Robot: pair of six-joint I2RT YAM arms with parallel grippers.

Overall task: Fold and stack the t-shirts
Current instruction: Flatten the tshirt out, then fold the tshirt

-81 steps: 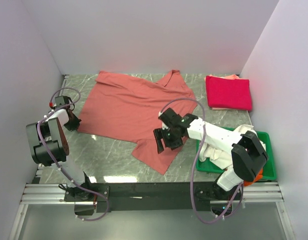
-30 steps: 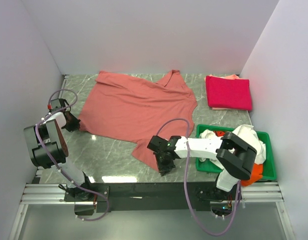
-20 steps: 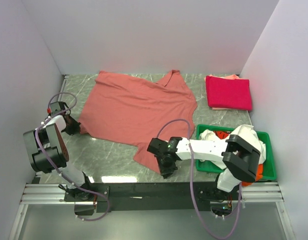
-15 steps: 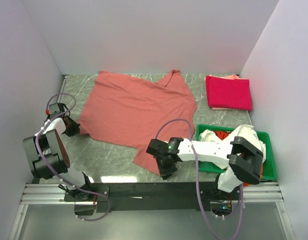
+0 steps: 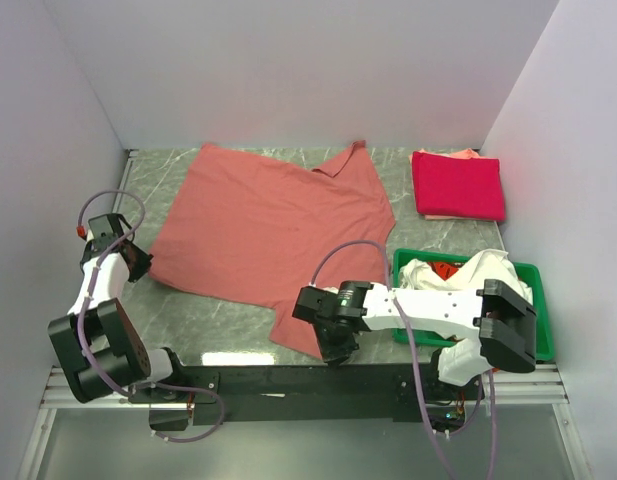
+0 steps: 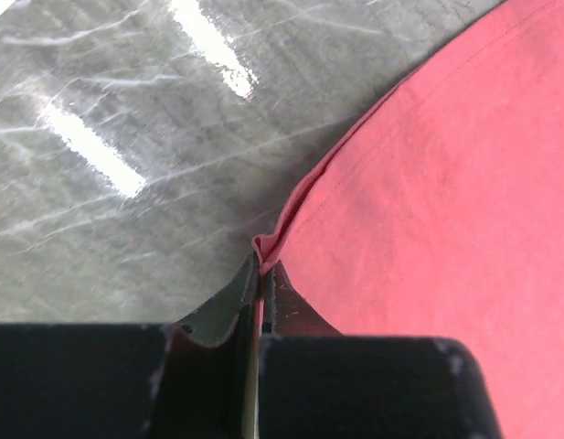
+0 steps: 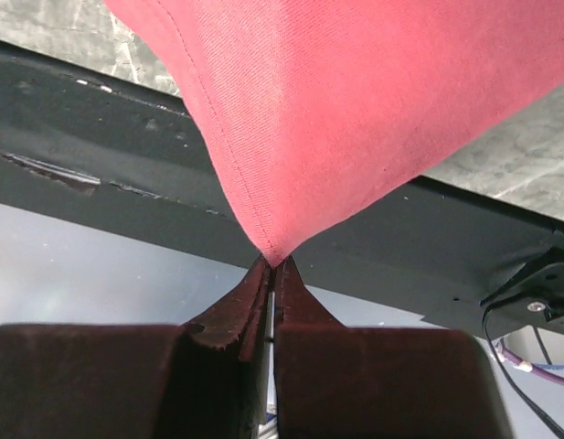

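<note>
The large salmon-red t-shirt [image 5: 278,225] lies spread over the marble table. My left gripper [image 5: 138,263] is shut on its left corner; in the left wrist view the hem [image 6: 291,206] is pinched at my left gripper [image 6: 263,267] tips. My right gripper [image 5: 332,346] is shut on the shirt's near corner at the table's front edge; the right wrist view shows the cloth [image 7: 355,101] hanging taut from my right gripper [image 7: 273,264]. A folded crimson-pink t-shirt [image 5: 458,185] rests at the back right on a paler folded one [image 5: 470,154].
A green tray [image 5: 544,330] sits at the right front, with a crumpled white shirt [image 5: 428,273] in it and the right arm reaching over it. White walls close in the left, back and right sides. The black frame rail [image 5: 288,378] runs along the front.
The left gripper kept hold of the shirt and the right gripper closed on it. The left one pulled its corner left and nearer, the right one drew the near corner toward the front edge, and the shirt now lies flatter.
</note>
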